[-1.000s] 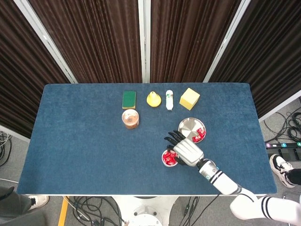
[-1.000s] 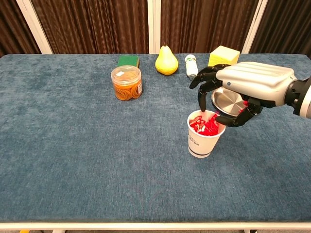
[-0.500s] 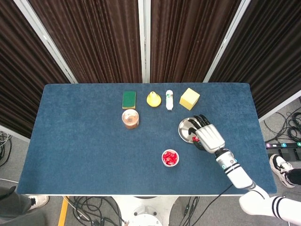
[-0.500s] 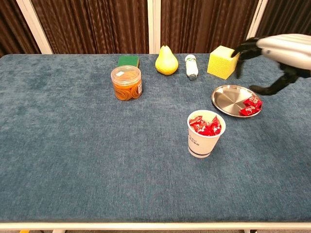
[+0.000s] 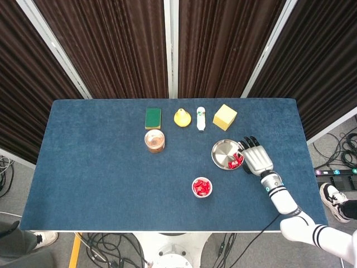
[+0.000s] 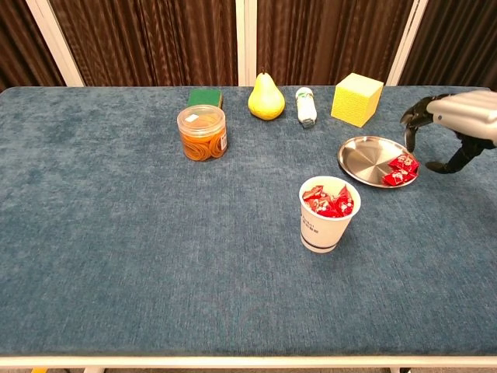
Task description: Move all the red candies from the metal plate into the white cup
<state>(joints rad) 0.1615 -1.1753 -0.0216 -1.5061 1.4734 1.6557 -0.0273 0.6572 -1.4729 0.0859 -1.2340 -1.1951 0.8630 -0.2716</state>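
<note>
The fingers [image 6: 415,124] of the right hand [image 5: 256,158] are spread and curved, holding nothing, poised at the three o'clock edge of the metal plate [image 5: 222,151], probably for another pick. A few red candies [image 6: 397,169] are seen on the plate's near-right rim. At seven o'clock from the plate, on the counter [image 5: 95,167], the white cup [image 6: 326,217] is part-filled with candies. The left hand is not shown.

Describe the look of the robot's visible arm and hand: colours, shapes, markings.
Only the right hand shows: a silver-grey ribbed back plate with black fingers. Its white arm is tubular, with dark bands and a small teal mark at the wrist. No loose cables show on it.
</note>
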